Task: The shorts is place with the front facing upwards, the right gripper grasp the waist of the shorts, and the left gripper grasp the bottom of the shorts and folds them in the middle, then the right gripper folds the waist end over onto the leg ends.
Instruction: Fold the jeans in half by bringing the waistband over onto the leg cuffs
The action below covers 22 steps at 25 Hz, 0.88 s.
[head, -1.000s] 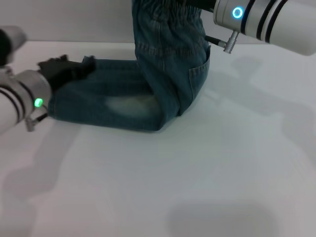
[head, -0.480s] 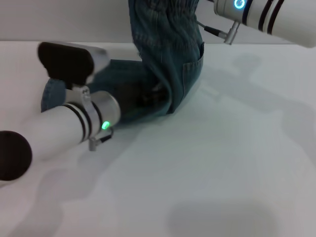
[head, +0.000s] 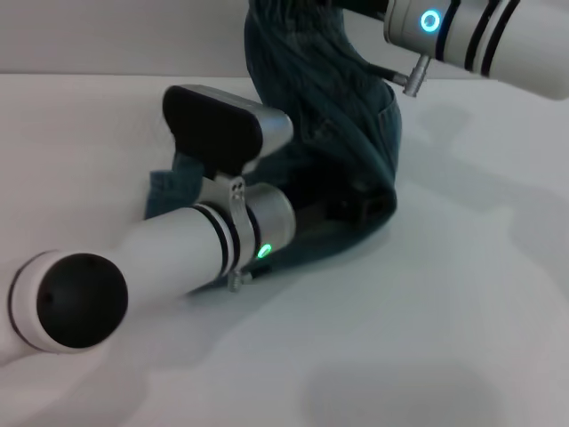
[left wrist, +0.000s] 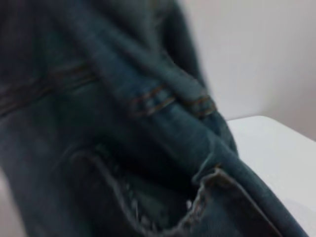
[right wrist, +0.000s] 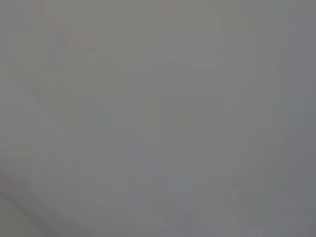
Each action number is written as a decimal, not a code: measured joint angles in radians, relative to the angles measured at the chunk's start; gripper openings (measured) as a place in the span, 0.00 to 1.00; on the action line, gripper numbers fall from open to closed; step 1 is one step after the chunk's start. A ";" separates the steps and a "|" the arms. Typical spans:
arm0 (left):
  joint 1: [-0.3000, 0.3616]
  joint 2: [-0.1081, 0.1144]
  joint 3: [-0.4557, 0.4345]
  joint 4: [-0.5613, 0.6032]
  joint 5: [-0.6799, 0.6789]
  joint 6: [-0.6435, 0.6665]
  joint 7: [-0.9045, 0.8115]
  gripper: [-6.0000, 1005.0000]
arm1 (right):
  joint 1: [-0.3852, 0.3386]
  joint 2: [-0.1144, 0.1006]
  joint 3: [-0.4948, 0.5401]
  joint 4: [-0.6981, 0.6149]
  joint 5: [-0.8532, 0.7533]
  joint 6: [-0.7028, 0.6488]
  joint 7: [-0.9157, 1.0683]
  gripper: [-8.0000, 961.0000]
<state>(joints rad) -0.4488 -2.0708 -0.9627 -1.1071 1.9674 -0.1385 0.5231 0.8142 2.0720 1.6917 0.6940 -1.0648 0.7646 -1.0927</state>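
The blue-green denim shorts (head: pixel 347 98) hang from the top edge of the head view and bunch on the table below. My right gripper (head: pixel 363 7) sits at that top edge, shut on the waist, which is mostly out of frame; its silver wrist carries a blue light. My left arm reaches in from the lower left. The left gripper (head: pixel 356 206) is a dark shape pressed into the folded denim under the hanging part, shut on the bottom of the shorts. A strip of denim (head: pixel 164 191) trails behind the arm. The left wrist view is filled with denim folds and a stitched edge (left wrist: pixel 207 180).
The white table (head: pixel 462 294) spreads out to the right and front of the shorts. A pale wall runs along the back. The left arm's forearm (head: pixel 160 258) lies low across the table's left half. The right wrist view is a flat grey.
My left arm has swept right from the far left end to beneath the hanging part, pulling the leg fabric with it. The right arm has stayed raised.
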 joint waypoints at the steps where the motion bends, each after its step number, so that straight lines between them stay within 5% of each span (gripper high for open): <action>1: -0.003 0.000 0.007 0.001 -0.003 0.004 0.000 0.73 | -0.005 0.001 -0.003 0.001 0.001 0.006 0.001 0.02; 22: 0.161 0.011 -0.196 -0.035 0.009 -0.010 0.021 0.73 | -0.125 0.005 -0.029 0.098 0.011 0.030 0.019 0.01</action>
<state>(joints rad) -0.2874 -2.0600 -1.1588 -1.1424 1.9761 -0.1480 0.5443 0.6893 2.0770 1.6628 0.7916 -1.0537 0.7949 -1.0737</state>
